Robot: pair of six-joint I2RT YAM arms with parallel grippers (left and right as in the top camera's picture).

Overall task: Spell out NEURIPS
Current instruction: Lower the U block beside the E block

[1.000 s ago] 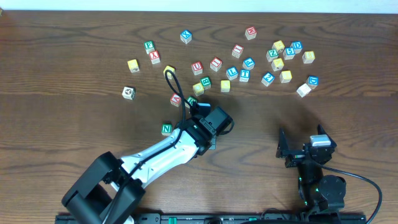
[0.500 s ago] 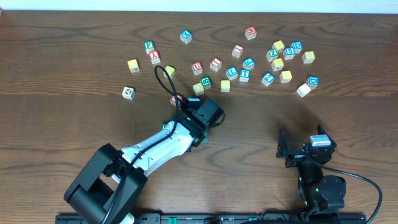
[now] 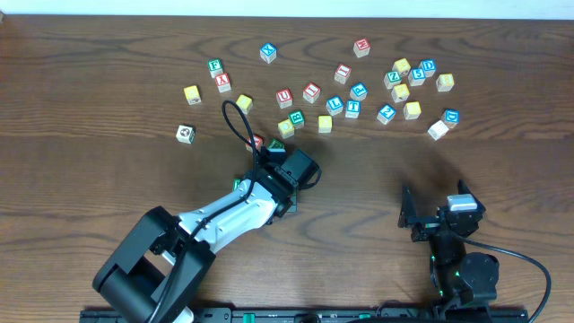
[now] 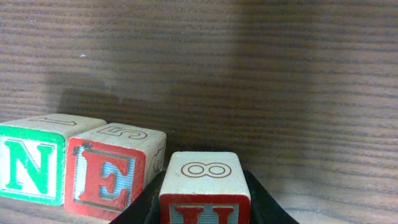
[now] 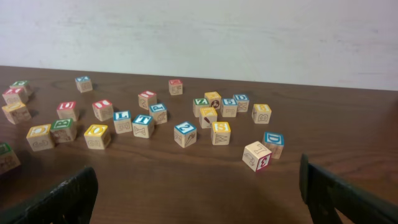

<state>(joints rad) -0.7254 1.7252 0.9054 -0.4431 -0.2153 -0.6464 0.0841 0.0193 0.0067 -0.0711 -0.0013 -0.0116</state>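
Cube (image 4: 202, 177) clamped in left gripper (image 4: 204, 211), beside E block (image 4: 112, 177)

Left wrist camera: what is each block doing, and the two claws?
Green-lettered N wooden cube: upright, beside the E.
Red-lettered E wooden cube: upright, right of the N.
Wooden cube with 8 on top: pinched, red letter cut off.
Left gripper: shut on that cube.
Right gripper: open, empty.
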